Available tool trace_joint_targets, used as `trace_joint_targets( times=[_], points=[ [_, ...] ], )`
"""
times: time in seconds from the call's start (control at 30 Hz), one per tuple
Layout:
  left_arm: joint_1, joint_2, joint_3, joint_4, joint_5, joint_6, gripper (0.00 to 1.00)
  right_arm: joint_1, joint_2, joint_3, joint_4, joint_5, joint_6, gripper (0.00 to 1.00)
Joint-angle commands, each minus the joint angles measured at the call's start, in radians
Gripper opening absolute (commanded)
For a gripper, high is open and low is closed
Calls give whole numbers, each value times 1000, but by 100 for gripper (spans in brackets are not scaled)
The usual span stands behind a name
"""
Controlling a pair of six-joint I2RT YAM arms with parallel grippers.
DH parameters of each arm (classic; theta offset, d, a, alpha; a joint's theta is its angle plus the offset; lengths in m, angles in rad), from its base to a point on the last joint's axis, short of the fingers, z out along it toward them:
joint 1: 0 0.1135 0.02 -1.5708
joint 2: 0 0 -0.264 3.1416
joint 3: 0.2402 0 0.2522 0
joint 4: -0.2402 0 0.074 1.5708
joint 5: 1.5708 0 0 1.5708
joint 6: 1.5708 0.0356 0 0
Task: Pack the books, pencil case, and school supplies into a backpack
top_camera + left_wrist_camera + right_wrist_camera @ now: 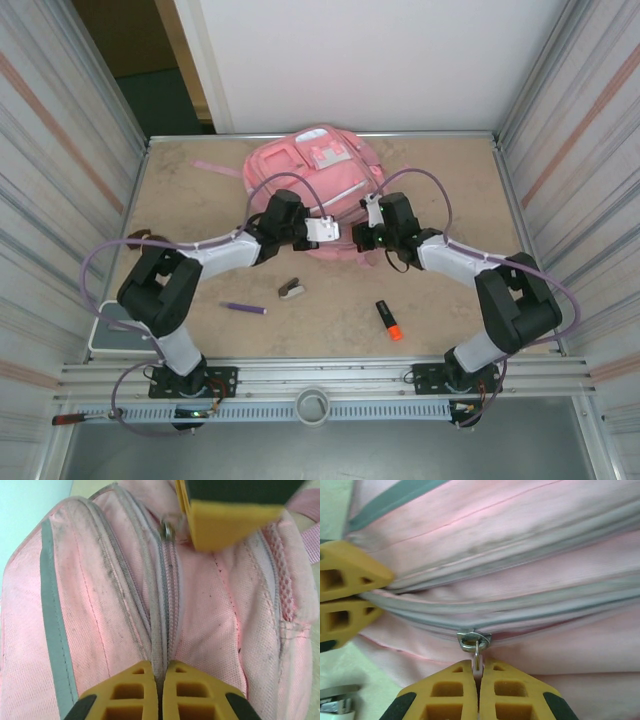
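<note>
Both pincers are down at the near edge of the pink backpack, which lies at the far middle of the surface. The left pincer is pressed together on the zip seam, and the right pincer pinches the little metal zip pull. That zip looks closed, so I'd call this the opening stage. The purple pen, stapler and orange highlighter lie loose on the surface, so the packing looks barely begun
</note>
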Motion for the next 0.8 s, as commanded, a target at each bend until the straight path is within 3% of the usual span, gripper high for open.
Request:
trace_joint_targets(
  times=[0.0,0.13,0.23,0.37,0.47,0.57,0.77],
  points=[
    [65,-69,-38,44,1,7,0,-56,-46,29,-161,174,54,0],
    [109,-108,-73,73,18,-17,0,-71,-38,66,-203,200,67,0],
    [130,-140,-107,98,15,-41,3,-49,-46,61,-158,153,55,0],
    [119,-166,-114,72,61,-71,36,-23,-55,60,-112,89,67,0],
    [80,-176,-104,42,52,-70,49,-9,-68,58,-88,51,83,0],
    [29,-178,-86,16,37,-54,55,1,-87,61,-85,39,91,0],
    [-42,-120,-26,2,-6,-15,57,13,-137,56,-72,8,105,0]
  ],
)
